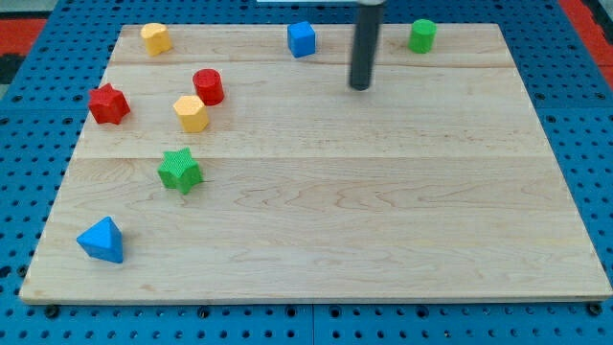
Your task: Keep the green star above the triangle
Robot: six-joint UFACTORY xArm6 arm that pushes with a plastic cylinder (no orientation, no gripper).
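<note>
Hovering over the upper middle of the wooden board (383,240), the dark rod is coming down from the view's top, and my tip (360,87) is resting well apart from every block. The arm is carrying no fingers at all, only this straight rod, so nothing is being grasped or pinched. The blue cube (301,39) is sitting to the tip's upper left, and the green cylinder (422,35) is sitting to its upper right, both near the board's top edge.

The green star (179,171) is lying on the view's left side of the board, roughly at mid-height. The blue triangle (102,240) is lying below it and further to the view's left, near the bottom left corner, so the star is standing above the triangle in the view, with bare wood between them.

Above the star, a yellow hexagon-like block (191,113) is sitting just beside the red cylinder (208,86), the two looking close to touching. The red star (108,103) is lying further to the view's left, and another yellow block (155,38) is resting near the top left corner. Around the board, a blue perforated surface (29,144) is showing.
</note>
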